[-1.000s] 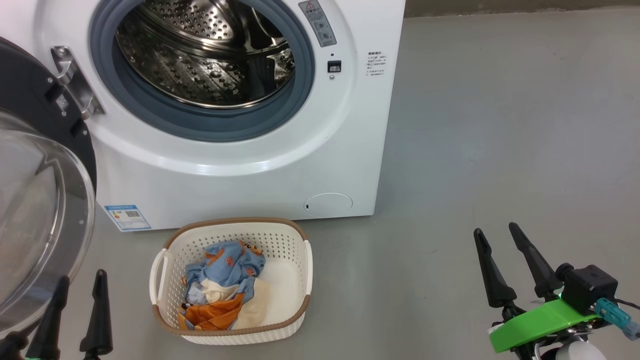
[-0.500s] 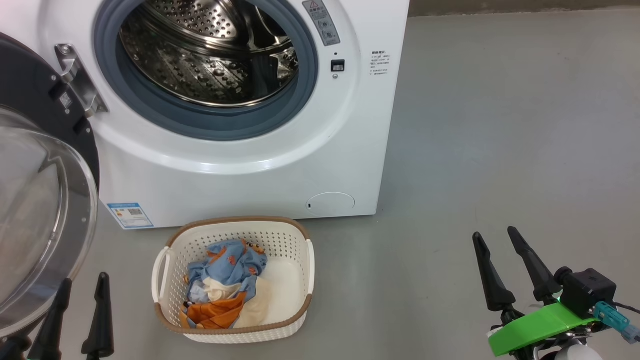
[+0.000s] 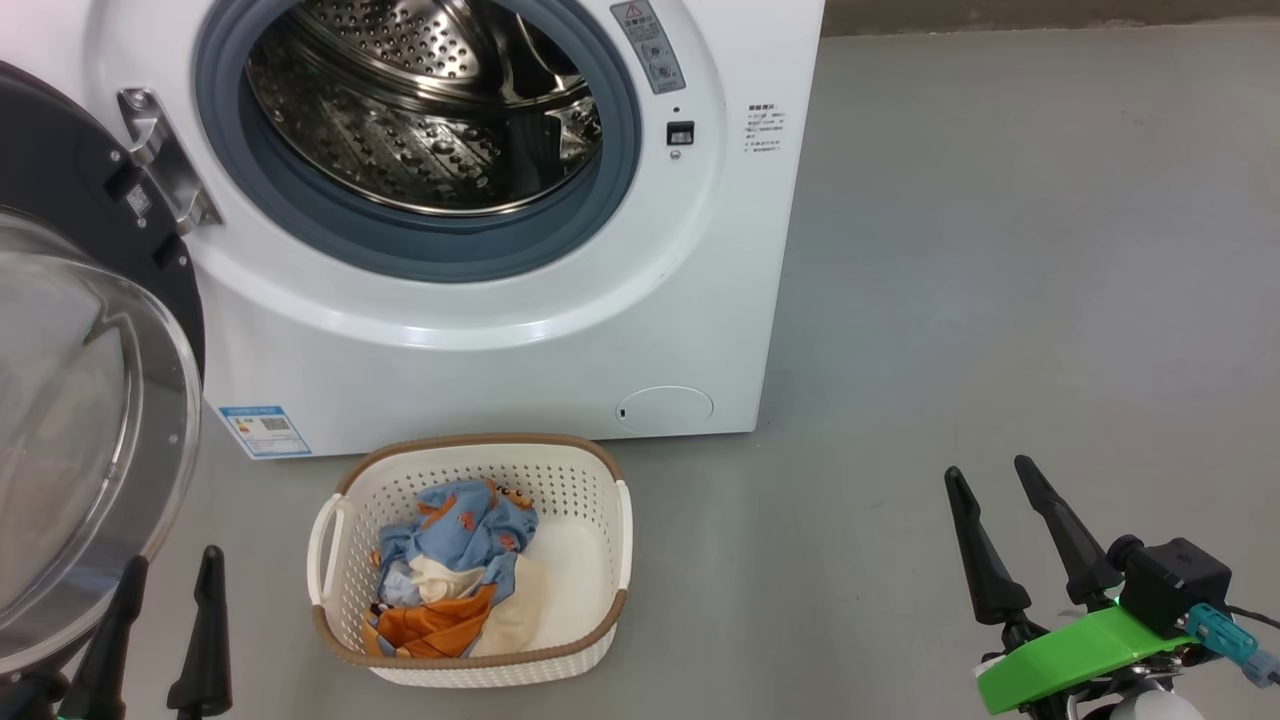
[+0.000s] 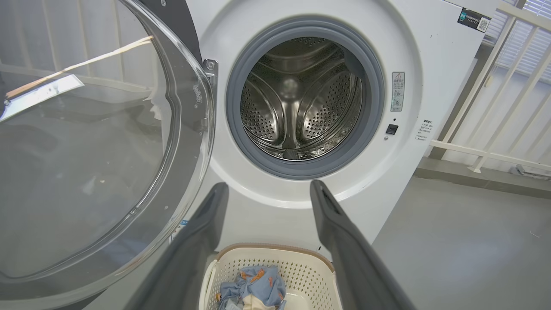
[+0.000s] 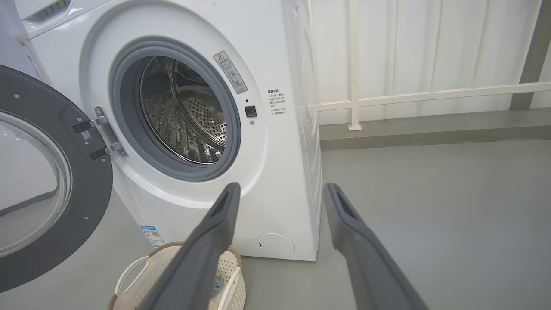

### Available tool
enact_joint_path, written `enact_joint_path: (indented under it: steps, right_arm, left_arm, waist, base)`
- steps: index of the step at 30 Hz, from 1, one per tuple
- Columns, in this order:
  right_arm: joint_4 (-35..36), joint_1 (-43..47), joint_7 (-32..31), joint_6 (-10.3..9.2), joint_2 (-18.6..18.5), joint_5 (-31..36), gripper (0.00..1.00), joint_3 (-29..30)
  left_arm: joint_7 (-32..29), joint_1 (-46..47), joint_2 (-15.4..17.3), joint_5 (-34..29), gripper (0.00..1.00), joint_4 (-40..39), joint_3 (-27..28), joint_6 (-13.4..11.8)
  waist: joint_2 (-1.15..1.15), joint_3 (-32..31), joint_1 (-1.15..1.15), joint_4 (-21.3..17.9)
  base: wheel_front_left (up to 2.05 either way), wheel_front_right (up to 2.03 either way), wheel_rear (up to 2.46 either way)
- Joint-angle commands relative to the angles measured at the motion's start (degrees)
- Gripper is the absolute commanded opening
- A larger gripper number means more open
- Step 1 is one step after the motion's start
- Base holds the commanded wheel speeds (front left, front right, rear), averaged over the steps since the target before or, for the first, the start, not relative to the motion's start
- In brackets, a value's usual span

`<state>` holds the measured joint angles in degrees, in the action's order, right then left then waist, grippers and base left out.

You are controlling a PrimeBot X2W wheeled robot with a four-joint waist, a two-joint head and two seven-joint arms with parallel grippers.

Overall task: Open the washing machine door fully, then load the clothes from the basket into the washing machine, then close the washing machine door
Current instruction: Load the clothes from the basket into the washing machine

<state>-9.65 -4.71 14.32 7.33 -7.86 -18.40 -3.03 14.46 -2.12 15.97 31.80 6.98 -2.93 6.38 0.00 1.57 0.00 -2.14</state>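
The white washing machine (image 3: pixel 480 360) stands with its steel drum (image 3: pixel 420 110) exposed. Its black door (image 3: pixel 70 420) with the clear glass bowl is swung out to the left. In front of it on the floor sits the cream basket (image 3: pixel 585 470), holding light blue, orange and cream clothes (image 3: pixel 455 565). My left gripper (image 3: pixel 172 566) is open at the lower left, just under the door's edge and left of the basket. My right gripper (image 3: pixel 988 468) is open at the lower right, well clear of the basket. The left wrist view faces the drum (image 4: pixel 301 99) over the basket (image 4: pixel 275 258).
Grey floor (image 3: pixel 1000 250) stretches to the right of the machine. A white railing (image 5: pixel 387 94) runs behind it along a raised kerb. The open door (image 4: pixel 99 142) takes up the space on the left.
The whole head view has drifted slightly, so the machine and basket sit a little further right. Both grippers stay open and nothing has been picked up.
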Motion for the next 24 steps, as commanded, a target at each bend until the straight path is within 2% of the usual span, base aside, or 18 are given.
enact_joint_path:
  steps: [1,12,24]
  right_arm:
    - [1.27,-0.66,0.68,0.16,-0.73,-0.6,1.0,-1.54]
    - [1.14,-0.63,0.68,0.16,-0.76,-0.77,1.0,-1.7]
    - [1.51,-0.62,0.68,0.16,-0.15,-0.41,1.0,-1.33]
  left_arm:
    - [0.53,1.89,1.35,-0.41,1.0,-1.0,2.45,0.42]
    - [0.53,2.02,1.4,-1.03,1.0,-0.62,2.58,0.5]
    - [0.53,2.58,1.55,-1.15,1.0,-0.6,2.77,0.36]
  waist:
    - [0.0,-0.05,0.0,0.01]
    - [0.0,-0.17,0.0,0.03]
    - [0.0,0.32,0.0,0.2]
  base:
    - [0.0,0.0,0.0]
    - [0.19,-0.19,0.0]
    - [1.23,-1.23,0.0]
